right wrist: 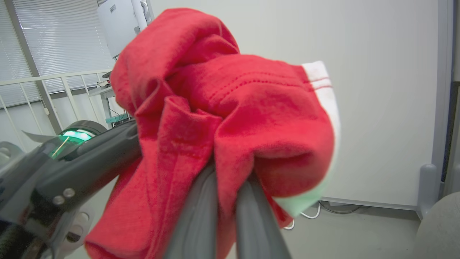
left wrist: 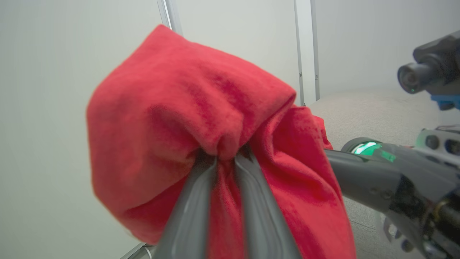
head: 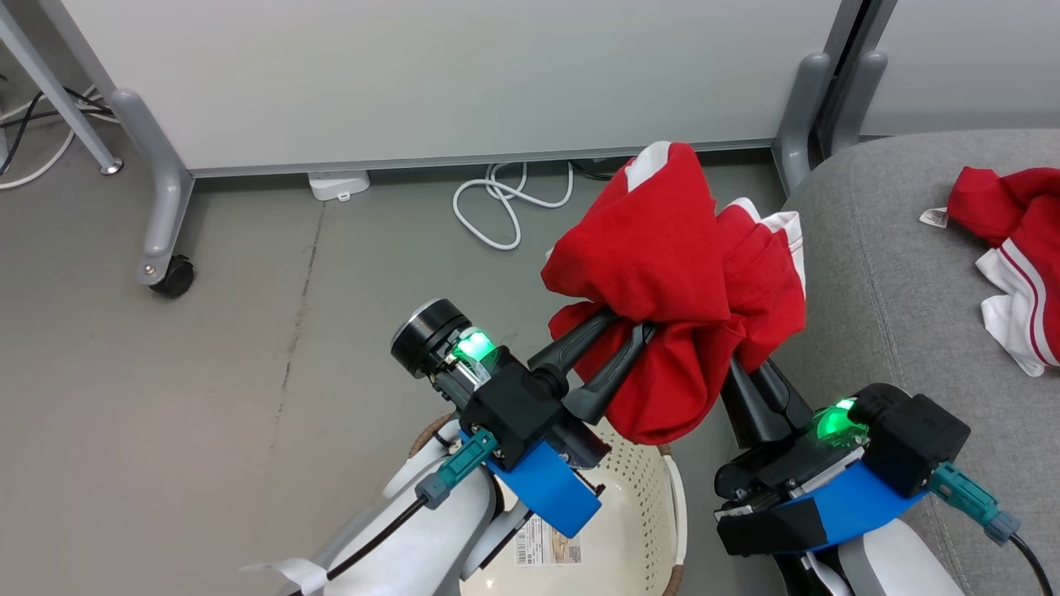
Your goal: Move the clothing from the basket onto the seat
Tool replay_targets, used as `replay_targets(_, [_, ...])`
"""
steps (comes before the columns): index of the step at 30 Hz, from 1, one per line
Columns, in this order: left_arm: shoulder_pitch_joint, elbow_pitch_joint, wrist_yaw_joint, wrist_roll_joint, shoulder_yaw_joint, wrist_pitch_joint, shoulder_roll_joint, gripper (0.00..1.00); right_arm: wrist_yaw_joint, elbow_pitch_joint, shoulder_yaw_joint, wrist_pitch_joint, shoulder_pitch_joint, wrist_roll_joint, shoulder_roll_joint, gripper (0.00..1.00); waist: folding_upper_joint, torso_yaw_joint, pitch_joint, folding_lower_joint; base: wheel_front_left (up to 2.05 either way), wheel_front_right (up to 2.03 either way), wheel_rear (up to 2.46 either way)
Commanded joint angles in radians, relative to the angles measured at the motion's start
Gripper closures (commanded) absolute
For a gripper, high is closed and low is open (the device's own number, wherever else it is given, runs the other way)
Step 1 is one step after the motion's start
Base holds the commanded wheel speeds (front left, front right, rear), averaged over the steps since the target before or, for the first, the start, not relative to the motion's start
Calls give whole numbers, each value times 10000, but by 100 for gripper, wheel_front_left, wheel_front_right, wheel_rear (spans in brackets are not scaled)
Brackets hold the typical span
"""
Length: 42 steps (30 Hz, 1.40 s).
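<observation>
Grey floor [head: 248, 331], white partition [head: 414, 74] behind. Left pincer [head: 625, 327] and right pincer [head: 741, 364] both clamp the bunched red garment [head: 662, 248], held aloft between basket [head: 638, 480] and seat [head: 894, 273]. Second red garment [head: 1010, 240] lies on the seat. Carry step. Next, probably: swing right over the seat, then release.

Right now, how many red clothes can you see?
2. One red garment hangs near the basket, pinched by the left gripper and right gripper. The other garment lies on the seat. More could hide in the basket behind the arms.
</observation>
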Motion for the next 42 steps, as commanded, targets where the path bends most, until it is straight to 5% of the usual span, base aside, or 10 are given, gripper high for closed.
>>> replay_targets(1, [-108, 14, -71, 38, 8, -50, 3, 100, 1, 6, -25, -3, -3, 0, 2, 100, 0, 3, 7, -1, 0, 0, 0])
replay_targets(2, [-113, -4, -48, 43, 38, -50, -2, 84, 1, 5, -27, -3, -7, -2, 4, 100, 0, 3, 12, -1, 0, 0, 0])
replay_targets(3, [-114, -20, -35, 59, 57, -50, -5, 29, 1, 3, -31, -3, -12, -8, 6, 100, 0, 2, 18, -1, 0, 0, 0])
replay_targets(4, [-119, -39, -26, 78, 72, -50, -7, 0, 1, 1, -35, -3, -16, -14, 9, 100, 0, 1, 23, -1, 0, 0, 0])
replay_targets(20, [-140, -73, 5, 307, 177, -48, 14, 0, 1, -31, -199, -3, 18, -100, 6, 100, 0, -61, 126, -1, 0, 0, 0])
replay_targets(42, [-556, 182, -12, 498, -211, -48, 363, 0, 1, -480, -1687, -4, -224, -593, 174, 100, 0, -1868, 1540, -1, 0, 0, 0])
